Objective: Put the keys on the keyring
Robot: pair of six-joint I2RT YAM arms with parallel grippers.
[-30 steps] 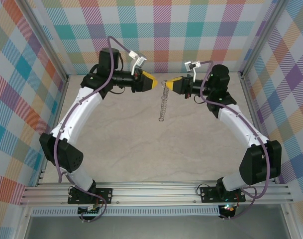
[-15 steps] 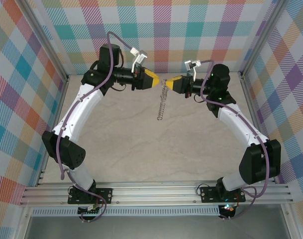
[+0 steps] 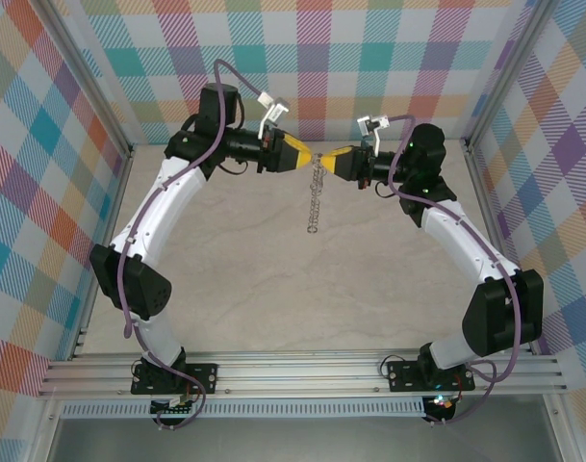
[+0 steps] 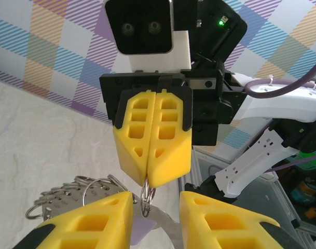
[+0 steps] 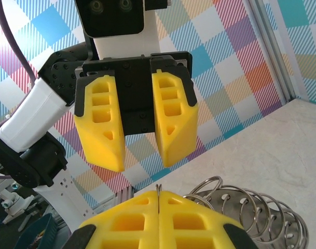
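Observation:
My right gripper (image 3: 324, 158) is shut on one small wire loop (image 4: 146, 196) of the keyring (image 3: 315, 197), which hangs down from it as a chain of silvery loops. In the right wrist view the thin wire stands up between my shut right gripper (image 5: 159, 194), with more loops (image 5: 246, 207) to its right. My left gripper (image 3: 307, 157) faces it tip to tip, open. In the left wrist view its jaws stand either side of that loop, at my left gripper (image 4: 155, 199). The lilac head of the key (image 4: 140, 232) lies just below, against the grey hoop (image 4: 167, 222).
The pale tabletop (image 3: 302, 279) lies well below both grippers. Checked walls (image 3: 302, 58) and metal frame posts (image 3: 90, 96) close the cell at the back and sides. The arms' bases sit on the rail (image 3: 302, 371) at the near edge.
My left arm has reached to the right, bringing its gripper up to the right gripper's tips, and its jaws have narrowed a little. The right arm and the hanging keyring have stayed put.

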